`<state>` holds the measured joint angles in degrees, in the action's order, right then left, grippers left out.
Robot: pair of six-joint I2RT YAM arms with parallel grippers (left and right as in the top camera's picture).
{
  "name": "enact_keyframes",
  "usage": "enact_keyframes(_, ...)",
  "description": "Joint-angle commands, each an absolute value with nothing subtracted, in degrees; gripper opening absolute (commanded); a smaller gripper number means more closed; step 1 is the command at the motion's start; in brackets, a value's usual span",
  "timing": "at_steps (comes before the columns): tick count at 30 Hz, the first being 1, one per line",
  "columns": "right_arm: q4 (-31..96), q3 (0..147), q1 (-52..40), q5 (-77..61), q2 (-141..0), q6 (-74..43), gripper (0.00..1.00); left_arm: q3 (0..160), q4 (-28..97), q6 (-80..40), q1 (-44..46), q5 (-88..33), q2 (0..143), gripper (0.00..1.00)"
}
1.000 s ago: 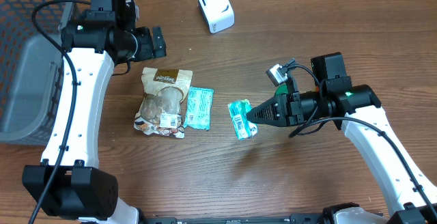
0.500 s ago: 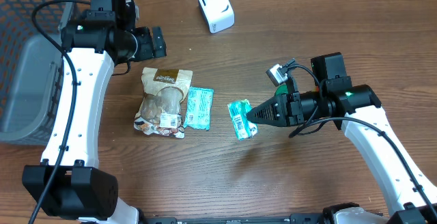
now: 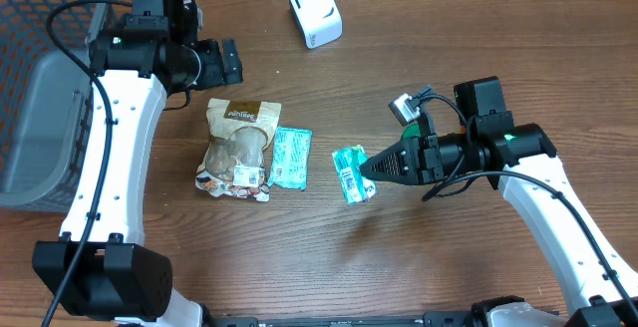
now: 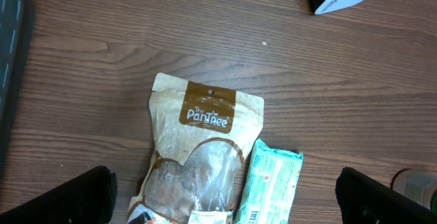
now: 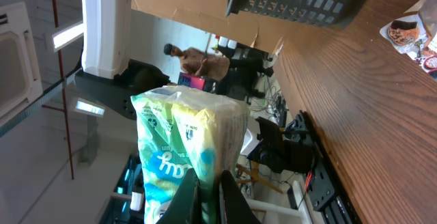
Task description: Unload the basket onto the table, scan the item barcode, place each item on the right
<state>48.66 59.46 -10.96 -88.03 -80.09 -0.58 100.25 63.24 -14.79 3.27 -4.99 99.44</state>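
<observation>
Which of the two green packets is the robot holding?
The packet pinched in the right gripper; the other packet lies beside the brown bag.

The left arm (image 3: 108, 138) and right arm (image 3: 558, 207) are white tubes with black joints and thin black cables, the left gripper (image 3: 232, 63) and right gripper (image 3: 365, 169) are black, and the right arm has a tiny green light (image 3: 511, 136).

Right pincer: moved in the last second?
No. The right pincer, shut on the green packet, sits in the same spot relative to the white scanner in the overhead view.
</observation>
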Motion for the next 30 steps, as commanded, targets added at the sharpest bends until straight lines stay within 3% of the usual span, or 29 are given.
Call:
enact_keyframes(1, 48.34, 59.64, -10.85, -89.86, -79.09, 0.12, 0.04, 101.03, 63.20, -14.13, 3.07, -5.56, 99.55, 1.00)
enact_keyframes(10, 48.34, 59.64, -10.87, -75.48, -79.09, -3.20, 0.04, 101.03, 63.20, -14.13, 3.07, -5.56, 99.55, 1.00)
enact_keyframes(18, 48.12, 59.53, -12.23, -46.00, -79.31, -13.43, 0.04, 101.03, 63.20, -14.13, 3.07, -5.56, 99.55, 1.00)
enact_keyframes(30, 42.39, 59.51, -28.62, -8.88, -82.24, -24.60, 0.03, 101.03, 63.20, -14.13, 3.07, -5.56, 99.55, 1.00)
